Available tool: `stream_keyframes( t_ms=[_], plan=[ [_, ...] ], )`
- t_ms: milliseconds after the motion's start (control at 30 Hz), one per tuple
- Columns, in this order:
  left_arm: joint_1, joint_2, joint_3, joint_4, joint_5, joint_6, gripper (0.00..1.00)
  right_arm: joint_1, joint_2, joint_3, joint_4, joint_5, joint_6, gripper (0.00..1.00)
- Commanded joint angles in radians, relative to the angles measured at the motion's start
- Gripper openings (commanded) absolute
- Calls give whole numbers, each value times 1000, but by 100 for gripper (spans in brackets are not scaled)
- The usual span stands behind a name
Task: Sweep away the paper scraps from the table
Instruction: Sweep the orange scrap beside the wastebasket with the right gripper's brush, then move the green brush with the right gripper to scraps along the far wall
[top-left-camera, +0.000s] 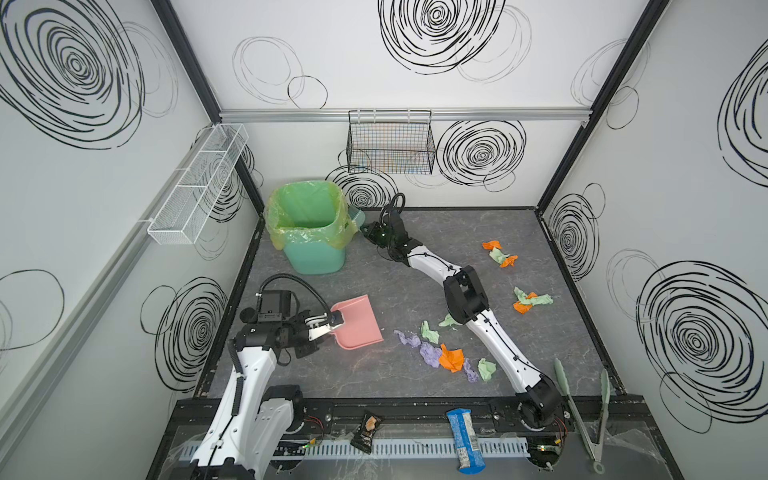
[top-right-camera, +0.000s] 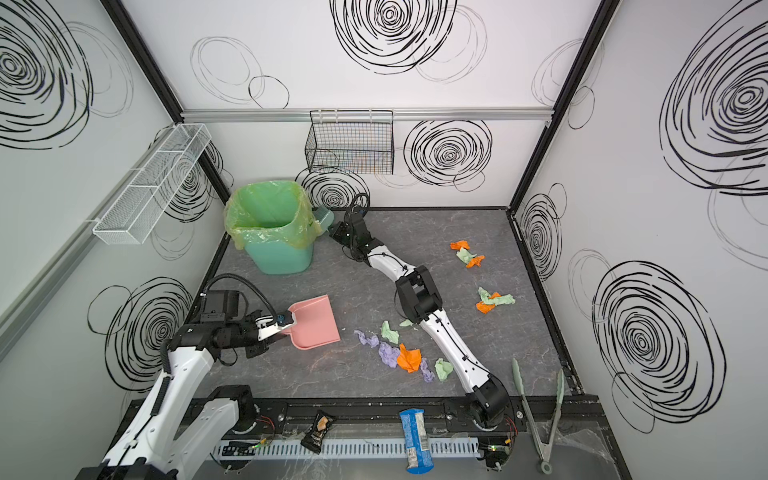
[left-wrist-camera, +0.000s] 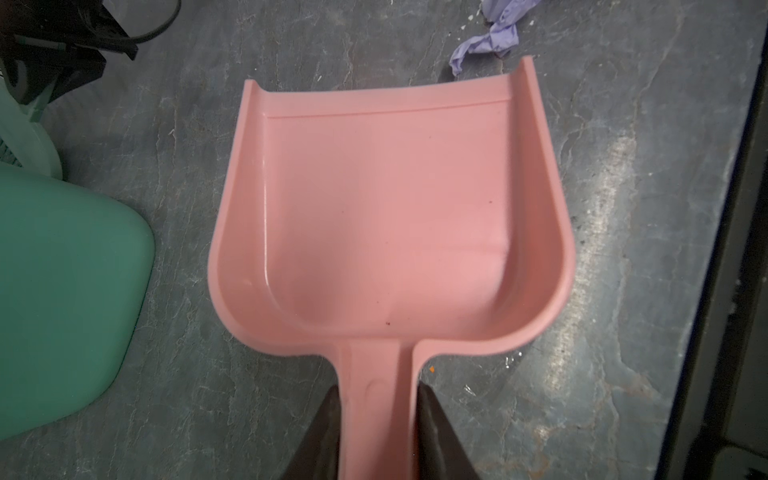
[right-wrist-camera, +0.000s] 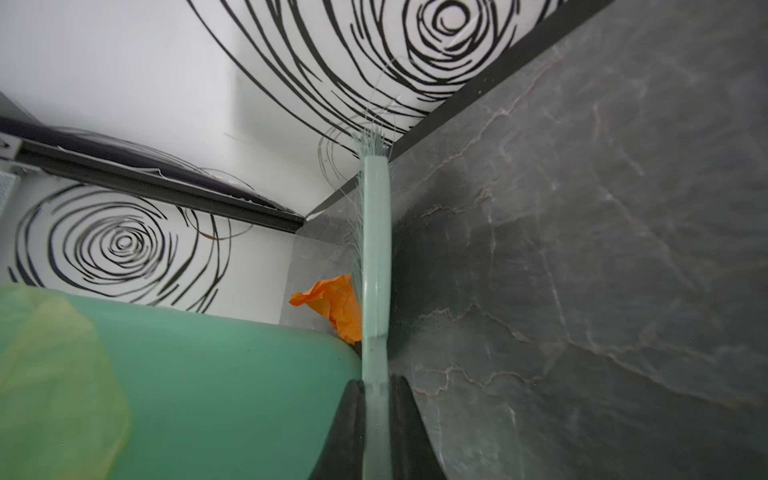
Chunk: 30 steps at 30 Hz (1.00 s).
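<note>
Crumpled orange, green and lavender scraps (top-left-camera: 451, 357) litter the veined grey tabletop (top-left-camera: 374, 374), front-centre to far right. The left end effector (left-wrist-camera: 376, 399) clamps the smooth pink dustpan (left-wrist-camera: 386, 199) by its handle. Farther back, the right end effector (right-wrist-camera: 376, 390) pinches a bristly green brush (right-wrist-camera: 376, 249) beside the bin (top-left-camera: 311, 257), an orange wad (right-wrist-camera: 332, 303) at its bristles.

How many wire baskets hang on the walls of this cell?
2. A white wire basket hangs on the left wall, and a black wire basket hangs on the back wall. Both show in both top views, and none seems hidden.
</note>
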Motion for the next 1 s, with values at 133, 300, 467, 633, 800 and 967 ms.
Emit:
stream_keyframes(
  t_ms=[133,300,467,633,800,967],
  plan=[
    [-7,11,12,18,24,-5,0,-18,-216,-198,-272,125,-324,0],
    [-8,23,19,17,31,-7,0,-43,-348,-384,-351,155,-406,0],
    [-10,35,34,12,38,-11,0,-65,-506,-642,-409,162,-479,0],
    [-13,45,34,17,24,-6,0,-75,-782,-1042,-340,252,-565,0],
    [-20,60,50,15,28,-10,0,-87,-1097,-1363,-391,326,-624,0],
    [-34,82,54,30,23,-11,0,-76,-1448,-1561,-558,382,-638,0]
  ],
)
